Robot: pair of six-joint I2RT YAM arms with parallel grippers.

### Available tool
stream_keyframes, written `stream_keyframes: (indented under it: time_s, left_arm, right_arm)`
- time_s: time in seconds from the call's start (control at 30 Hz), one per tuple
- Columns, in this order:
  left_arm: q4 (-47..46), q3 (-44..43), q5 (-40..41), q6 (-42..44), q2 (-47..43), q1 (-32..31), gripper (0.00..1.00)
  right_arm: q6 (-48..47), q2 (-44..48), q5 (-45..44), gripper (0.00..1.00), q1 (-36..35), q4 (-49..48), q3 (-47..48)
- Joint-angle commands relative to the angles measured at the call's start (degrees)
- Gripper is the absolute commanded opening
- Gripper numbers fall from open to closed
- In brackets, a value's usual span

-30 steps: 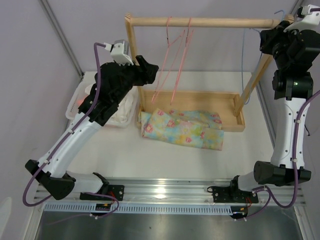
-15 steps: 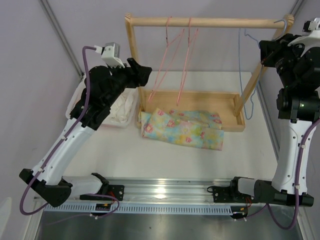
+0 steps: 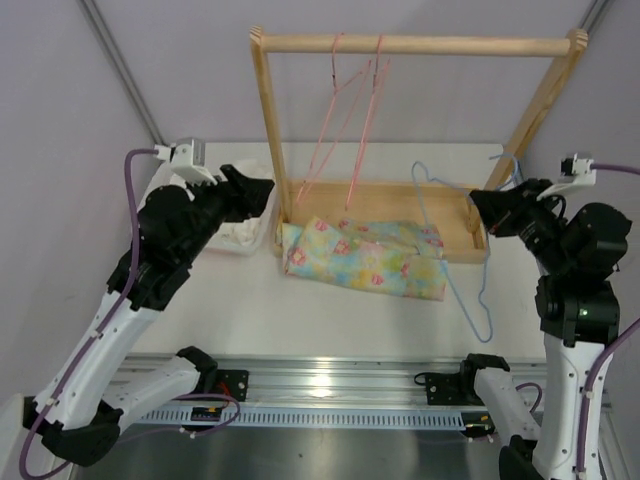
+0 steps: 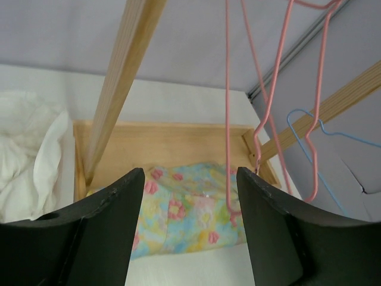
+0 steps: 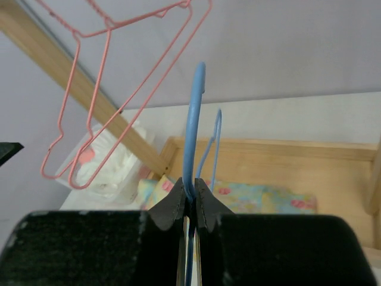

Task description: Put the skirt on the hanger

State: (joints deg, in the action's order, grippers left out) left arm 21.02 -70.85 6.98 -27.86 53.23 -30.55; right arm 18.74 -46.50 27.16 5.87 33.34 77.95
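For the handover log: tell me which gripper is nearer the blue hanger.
Right. The right gripper is shut on the hanger; the left gripper is open beside the wooden rack, at its opposite post, well apart.

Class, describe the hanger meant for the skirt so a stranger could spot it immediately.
Find the wooden rack at the back of the table. Near its right end, the hanger is pinched in the right gripper, off the rail. It is light-blue wire; the two pink hangers hang from the rail.
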Motion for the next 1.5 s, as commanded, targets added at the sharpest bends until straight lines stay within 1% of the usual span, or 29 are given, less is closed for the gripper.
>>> stream_keyframes:
  time_s: [0.0,0.07,0.13,0.17,0.2,0.27,0.3,0.33,0.4,0.5,0.53,0.6,0.63,0.67,0.7,0.73,0.77,0.83,0.87,0.9,0.97,1.0,1.03,1.07,1.17,1.33,1.47]
  left_arm:
    - [3.51,5.53,1.81,-5.27,-4.09,0.75,0.68]
    - [1.41,12.37,-0.11,-7.46,-6.21,0.66,0.67]
    - [0.35,16.17,-1.79,-8.88,-5.25,0.66,0.64]
    - [-2.88,18.62,-4.23,-9.06,-4.55,0.66,0.61]
    - [-4.74,20.90,-5.39,-9.23,-3.76,0.66,0.61]
    - [-7.21,22.68,-6.10,-9.58,-1.05,0.66,0.60]
    - [-9.30,23.90,-6.28,-9.50,0.28,0.66,0.60]
    - [-10.02,24.09,-6.28,-9.41,1.68,0.66,0.61]
    - [-11.43,24.18,-6.02,-9.41,5.99,0.66,0.61]
    - [-13.45,22.95,-6.02,-9.23,11.00,0.66,0.61]
    - [-13.63,21.47,-6.02,-9.06,11.97,0.58,0.61]
    - [-14.59,21.10,-6.54,-7.92,13.12,0.31,0.60]
    - [-15.03,20.84,-6.54,-7.57,12.95,-0.12,0.60]
    - [-14.69,20.49,-6.54,-7.13,12.78,-0.30,0.60]
    - [-14.17,20.40,-6.46,-7.12,12.43,-0.30,0.59]
    - [-13.81,20.05,-6.46,-6.86,11.12,-0.65,0.59]
    - [-13.37,20.05,-6.28,-6.60,10.32,-0.92,0.60]
    - [-12.67,19.78,-6.02,-6.42,8.13,-1.80,0.58]
    - [-12.14,19.70,-6.10,-5.81,7.85,-2.32,0.56]
    - [-11.79,19.61,-5.93,-5.54,7.33,-3.20,0.54]
    - [-11.17,19.43,-5.23,-4.84,6.97,-3.90,0.50]
    - [-10.91,19.52,-5.14,-4.75,6.97,-4.17,0.49]
    - [-10.82,19.61,-5.14,-4.75,6.97,-4.61,0.45]
    - [-10.82,19.78,-5.05,-4.58,7.06,-4.87,0.44]
    - [-12.14,20.40,-5.22,-4.66,8.02,-5.75,0.40]
    - [-14.51,18.04,-5.05,-3.26,12.68,-6.89,0.34]
    - [-15.92,15.83,-5.14,-2.03,17.33,-7.25,0.33]
  right_arm:
    - [3.75,3.25,5.53,0.00,-1.47,0.32,-8.24]
    - [5.33,4.74,7.90,0.00,-2.09,-1.68,-13.32]
    - [7.52,5.19,10.54,0.00,-3.48,-3.63,-16.07]
    - [7.80,5.28,10.11,0.00,-4.19,-4.16,-17.21]
    - [7.54,5.02,9.15,0.00,-4.89,-3.90,-17.22]
    - [6.31,4.14,7.39,0.00,-5.69,-2.59,-16.35]
    - [6.22,3.27,7.82,0.00,-5.69,-2.41,-16.08]
    - [7.52,2.82,8.61,0.00,-5.69,-2.84,-16.43]
    - [9.20,2.03,12.91,0.00,-5.69,-3.81,-17.65]
    - [12.89,2.29,17.03,0.00,-8.50,-8.72,-22.65]
    - [13.59,2.47,17.66,0.00,-9.03,-12.04,-25.28]
    - [17.71,2.82,18.80,0.00,-10.87,-18.02,-28.45]
    - [19.21,2.73,18.90,0.00,-11.84,-21.44,-31.60]
    - [21.49,1.60,18.64,0.00,-14.37,-27.92,-32.68]
    - [21.86,0.54,17.94,0.00,-16.05,-29.90,-33.12]
    - [21.69,-0.42,14.45,0.00,-18.07,-31.48,-33.39]
    - [20.38,-2.00,11.98,0.00,-22.09,-34.02,-33.48]
    - [19.67,-4.11,6.36,0.00,-25.28,-36.76,-33.22]
    - [19.84,-6.47,5.11,0.00,-26.42,-38.34,-33.48]
    - [20.45,-7.89,3.79,0.00,-28.44,-41.92,-33.74]
    - [20.37,-10.79,-1.47,0.00,-30.47,-45.37,-34.09]
    - [19.76,-13.68,-3.67,0.00,-31.70,-47.73,-33.83]
    - [18.01,-15.18,-7.95,0.00,-33.27,-48.63,-33.48]
    - [17.30,-16.68,-9.65,0.00,-33.73,-49.59,-33.13]
    - [18.17,-22.21,-10.90,0.00,-33.99,-56.97,-32.52]
    - [19.14,-32.31,-12.48,0.00,-35.92,-61.11,-27.51]
    - [21.85,-37.51,-11.43,0.00,-36.10,-66.11,-25.57]
